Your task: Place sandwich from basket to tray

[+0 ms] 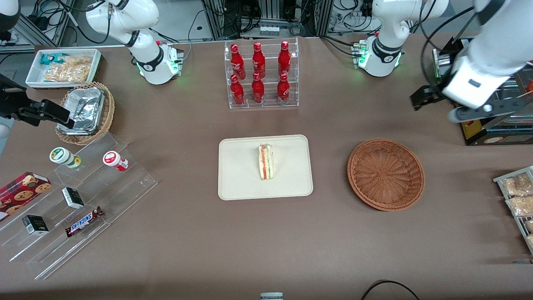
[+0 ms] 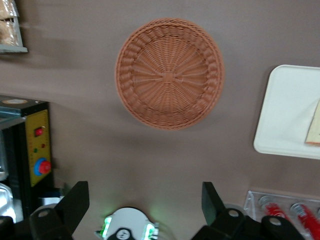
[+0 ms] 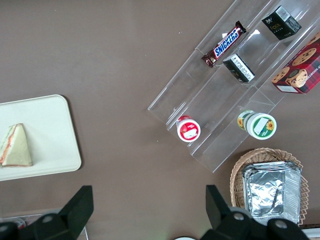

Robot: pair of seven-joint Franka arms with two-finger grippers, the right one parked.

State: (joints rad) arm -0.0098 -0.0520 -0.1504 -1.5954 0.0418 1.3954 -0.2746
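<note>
Sandwich [image 1: 265, 161] is found standing on its edge on the tray [image 1: 237, 175], long axis running toward the front camera. Basket [image 1: 386, 173] lies empty between tray and pincer [image 2: 145, 200], which is raised well clear, spread wide, gripping nothing.

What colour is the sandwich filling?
Red-orange and green layers in the sandwich, clearest in the front view.

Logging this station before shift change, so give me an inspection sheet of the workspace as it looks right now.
Surface: brown table, no spills seen.
Job's things: sandwich lies on the tray; basket holds nothing.
Clutter: cola bottle rack, Snickers bar, foil container.
Grippers: left arm's tool open, raised above the table at the working arm's end, holding nothing.
Cables: black cable at the table edge nearest the camera.
Surroundings: control box with red button.
</note>
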